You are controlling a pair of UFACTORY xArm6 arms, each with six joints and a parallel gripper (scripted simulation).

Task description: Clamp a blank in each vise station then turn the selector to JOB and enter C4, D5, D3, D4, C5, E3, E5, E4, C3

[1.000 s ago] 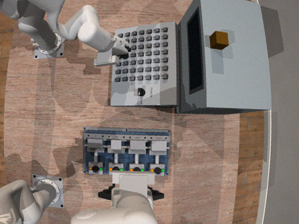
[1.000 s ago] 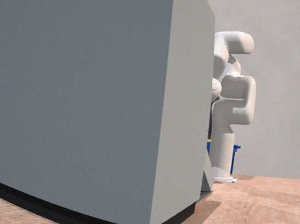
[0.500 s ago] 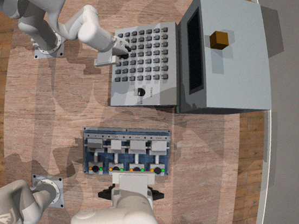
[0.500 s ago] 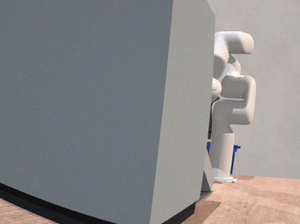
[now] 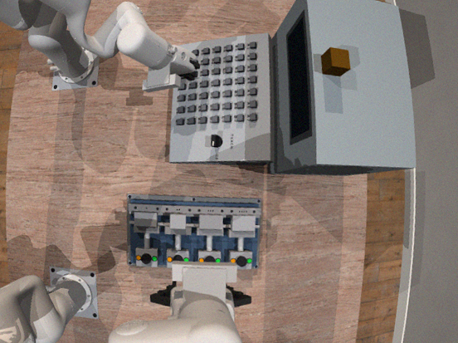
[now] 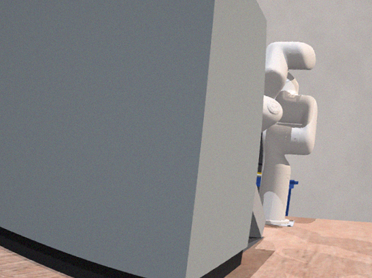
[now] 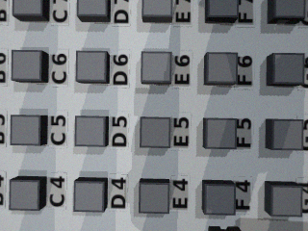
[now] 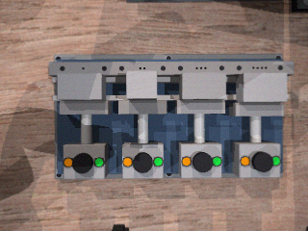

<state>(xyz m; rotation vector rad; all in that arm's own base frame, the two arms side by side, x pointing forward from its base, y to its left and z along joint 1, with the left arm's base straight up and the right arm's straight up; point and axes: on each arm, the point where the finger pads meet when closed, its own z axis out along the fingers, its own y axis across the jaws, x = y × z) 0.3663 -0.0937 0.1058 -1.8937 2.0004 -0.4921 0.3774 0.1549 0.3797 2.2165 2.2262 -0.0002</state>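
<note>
My left gripper [image 5: 194, 70] [image 7: 224, 228] is shut and empty, over the left part of the keypad [image 5: 192, 152]. Keys C4 [image 7: 25, 193], D4 [image 7: 89, 194], E4 [image 7: 154, 196], C5 [image 7: 25, 130], D5 [image 7: 90, 130] and E5 [image 7: 155, 132] show unlit. The selector [image 5: 216, 141] is small; its setting is unclear. The amber lamp [image 5: 335, 62] looks dull. Blanks [image 8: 79, 87] [image 8: 141, 85] [image 8: 203, 86] [image 8: 265, 88] sit against the moving jaws. The outer two reach about the jaws' outer ends; overhang is unclear. Black valve knobs [image 8: 83, 163] [image 8: 263, 162] face up. My right gripper [image 8: 213, 228] is open beside the vise base.
The cabinet [image 5: 365, 117] [image 6: 92, 121] stands behind the keypad and blocks most of the exterior view. The right arm's wrist overlaps the front edge of the vise base [image 8: 168, 58] in the top view. The wooden table [image 5: 98, 214] lies between keypad and arm bases.
</note>
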